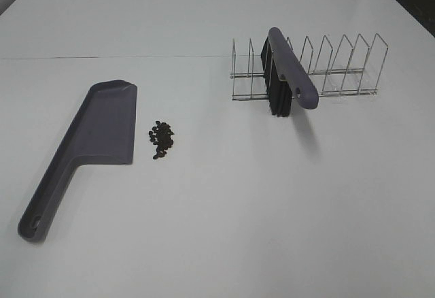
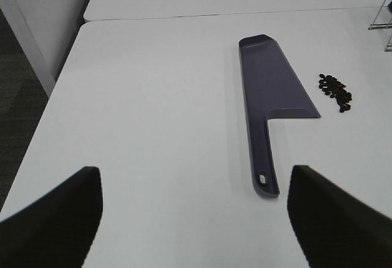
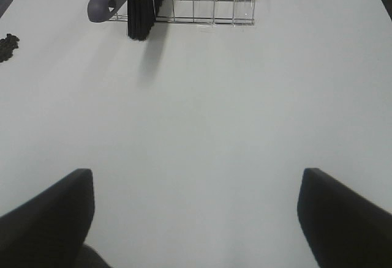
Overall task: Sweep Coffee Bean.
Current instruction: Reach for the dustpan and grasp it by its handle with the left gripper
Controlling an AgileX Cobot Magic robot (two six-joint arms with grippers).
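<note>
While both my pairs of jaws stand wide and empty, the coffee bean (image 1: pixel 162 140) lies clustered on the surface (image 1: pixel 238 216) just beside the dustpan (image 1: pixel 102 124). Pulling the brush (image 1: pixel 292 73) carelessly could drag the rack (image 1: pixel 343 73) along, and a hard sweep could scatter beans.
</note>
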